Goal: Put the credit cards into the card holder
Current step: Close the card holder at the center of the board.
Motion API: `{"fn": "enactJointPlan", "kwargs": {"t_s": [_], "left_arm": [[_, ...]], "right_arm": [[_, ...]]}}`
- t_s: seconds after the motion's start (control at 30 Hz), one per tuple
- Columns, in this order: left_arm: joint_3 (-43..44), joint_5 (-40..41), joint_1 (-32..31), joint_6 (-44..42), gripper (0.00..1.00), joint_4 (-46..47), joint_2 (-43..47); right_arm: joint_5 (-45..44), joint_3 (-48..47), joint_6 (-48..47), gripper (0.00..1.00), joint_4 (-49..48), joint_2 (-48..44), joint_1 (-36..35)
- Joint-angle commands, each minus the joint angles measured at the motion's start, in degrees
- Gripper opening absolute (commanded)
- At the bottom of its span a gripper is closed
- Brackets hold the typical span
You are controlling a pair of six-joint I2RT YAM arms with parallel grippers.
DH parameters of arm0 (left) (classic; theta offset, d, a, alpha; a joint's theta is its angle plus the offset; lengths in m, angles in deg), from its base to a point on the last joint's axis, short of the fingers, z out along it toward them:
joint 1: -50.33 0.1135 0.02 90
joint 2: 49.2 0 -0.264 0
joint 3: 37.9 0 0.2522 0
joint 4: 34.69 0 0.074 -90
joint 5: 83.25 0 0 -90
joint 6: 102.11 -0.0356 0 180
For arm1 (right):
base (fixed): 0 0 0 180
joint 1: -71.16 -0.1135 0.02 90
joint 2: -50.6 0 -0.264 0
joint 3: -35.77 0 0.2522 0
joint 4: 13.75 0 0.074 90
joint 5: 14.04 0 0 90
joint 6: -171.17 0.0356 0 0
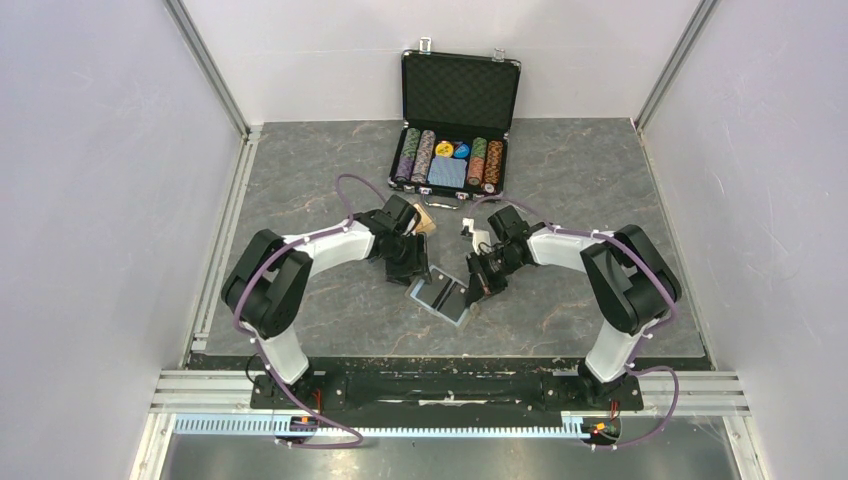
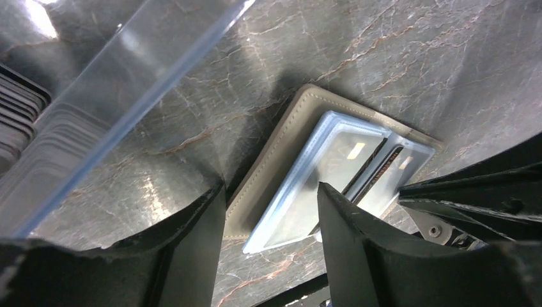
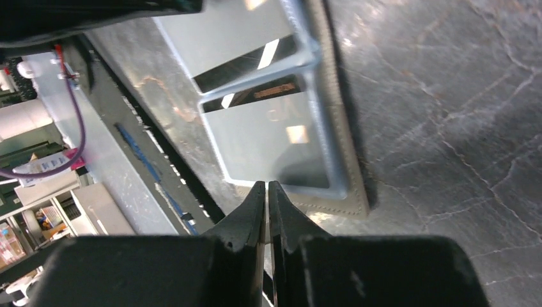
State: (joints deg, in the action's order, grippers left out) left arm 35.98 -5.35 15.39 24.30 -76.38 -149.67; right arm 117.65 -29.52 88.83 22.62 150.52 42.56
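The card holder (image 1: 441,298) lies open on the table between both arms, light blue lining up. In the left wrist view its khaki edge (image 2: 279,150) and clear blue sleeves (image 2: 332,160) show, with a black credit card (image 2: 377,174) tucked in a sleeve. My left gripper (image 2: 271,214) is open and empty, its fingers either side of the holder's corner; it also shows in the top view (image 1: 416,272). My right gripper (image 3: 266,187) is shut, its tips at the near edge of a blue sleeve (image 3: 275,137); the black card (image 3: 271,91) shows above. An orange-tan thing (image 1: 427,221) lies by the left arm.
The open black poker chip case (image 1: 455,120) with chips and a blue deck stands at the back. A clear plastic strip (image 2: 160,64) and a stack of dark card edges (image 2: 19,109) show in the left wrist view. A small white part is fixed to the right gripper.
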Motion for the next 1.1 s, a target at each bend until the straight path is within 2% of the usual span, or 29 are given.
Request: {"fn": "enactJointPlan", "kwargs": {"t_s": [0.0,0.2,0.43,0.67,0.87,0.93,1.0,1.07], "left_arm": [[-2.0,-5.3,0.1,3.6,0.58,6.4,1.0],[-2.0,-10.0,0.1,4.9,0.51,8.0,4.6],[-2.6,-11.1,0.1,6.2,0.47,7.3,9.2],[-2.4,-15.7,-0.6,6.5,0.44,8.8,7.1],[0.0,-14.5,-2.7,4.0,0.37,5.5,4.3],[1.2,-13.0,-3.3,2.5,0.29,2.9,3.5],[2.7,-10.9,-3.6,1.1,0.15,0.1,3.1],[3.2,-8.7,-3.6,0.3,0.05,-1.8,3.4]], "right_arm": [[-4.6,1.8,1.2,0.05,-1.5,1.6,-0.3],[-5.4,2.5,1.1,0.04,-1.4,1.4,-0.3],[-5.3,2.2,1.1,0.04,-1.5,1.7,-0.3],[-5.3,2.2,1.1,0.04,-1.5,1.8,-0.3],[-4.6,1.8,1.3,0.05,-1.6,1.8,-0.3],[-3.9,1.7,1.2,0.05,-1.8,1.7,-0.3],[-2.9,1.7,1.3,0.05,-2.1,1.5,-0.3],[-1.2,2.3,1.3,0.05,-3.5,0.8,-0.3]]}}
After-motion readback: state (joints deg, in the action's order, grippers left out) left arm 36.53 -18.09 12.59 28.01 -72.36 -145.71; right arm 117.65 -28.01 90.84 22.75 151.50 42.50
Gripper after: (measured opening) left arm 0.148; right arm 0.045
